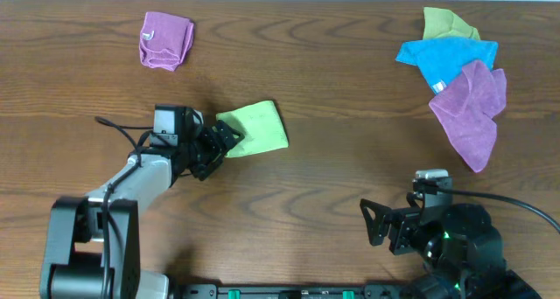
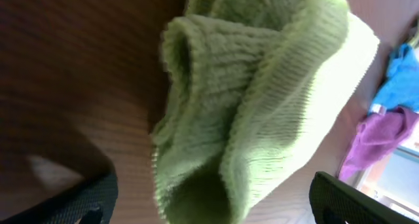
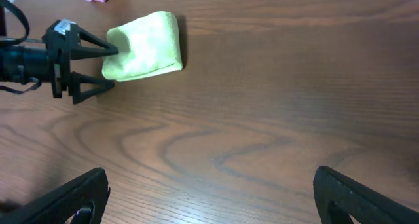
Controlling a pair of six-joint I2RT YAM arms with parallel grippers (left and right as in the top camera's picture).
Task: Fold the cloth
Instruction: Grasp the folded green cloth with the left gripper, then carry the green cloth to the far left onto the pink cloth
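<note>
The light green cloth [image 1: 255, 127] lies folded on the wooden table, left of centre. My left gripper [image 1: 229, 135] is open at the cloth's left edge, one finger on each side of that edge. In the left wrist view the cloth [image 2: 262, 86] fills the middle of the frame, bunched in thick folds, with its near end between my spread fingers [image 2: 216, 201]. The right wrist view shows the cloth [image 3: 147, 46] and my left gripper [image 3: 105, 67] at the far left. My right gripper [image 1: 385, 222] is open and empty over bare table at the front right [image 3: 209, 198].
A folded purple cloth [image 1: 165, 39] lies at the back left. At the back right, an olive cloth [image 1: 448, 24], a blue cloth [image 1: 446, 59] and a purple cloth [image 1: 472, 107] lie in an overlapping pile.
</note>
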